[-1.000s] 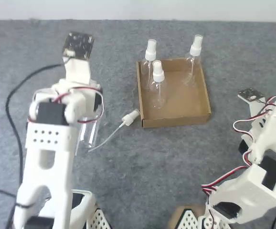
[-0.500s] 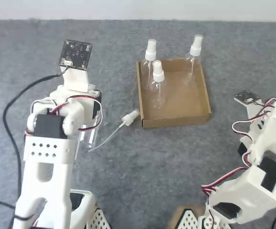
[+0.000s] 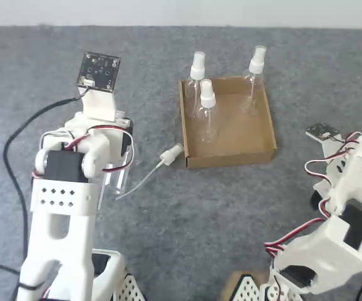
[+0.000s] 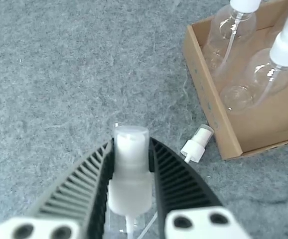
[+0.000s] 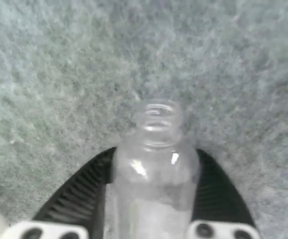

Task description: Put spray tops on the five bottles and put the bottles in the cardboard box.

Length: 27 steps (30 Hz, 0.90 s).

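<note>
Three capped bottles [image 3: 207, 119] sit in the box [image 3: 231, 158]. Left hand [image 4: 130, 145] clamps a spray top [image 4: 129, 191]; right hand [image 5: 156, 152] grips a topless bottle [image 5: 156, 172].

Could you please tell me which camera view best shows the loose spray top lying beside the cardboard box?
The high view: the loose spray top lies whole on the carpet, tube included, just off the cardboard box. The left wrist view gives its head, the tube cut off by the jaws.

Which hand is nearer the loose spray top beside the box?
Left. The left hand, gripping another spray top, is close beside the loose spray top; the right hand, gripping an uncapped bottle, is on the other side of the cardboard box.
</note>
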Each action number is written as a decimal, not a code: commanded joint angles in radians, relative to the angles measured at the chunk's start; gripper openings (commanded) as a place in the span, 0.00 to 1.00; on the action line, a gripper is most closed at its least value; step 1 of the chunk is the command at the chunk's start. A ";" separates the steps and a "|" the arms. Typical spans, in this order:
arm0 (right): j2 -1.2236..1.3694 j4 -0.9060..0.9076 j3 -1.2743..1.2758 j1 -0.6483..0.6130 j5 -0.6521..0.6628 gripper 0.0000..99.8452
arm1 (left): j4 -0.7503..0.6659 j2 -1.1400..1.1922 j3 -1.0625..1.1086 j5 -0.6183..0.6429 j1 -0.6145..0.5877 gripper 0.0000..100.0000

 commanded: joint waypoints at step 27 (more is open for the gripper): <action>-0.947 -0.010 0.064 -1.115 -0.801 0.00 | 0.222 -0.247 -0.541 0.066 0.002 0.02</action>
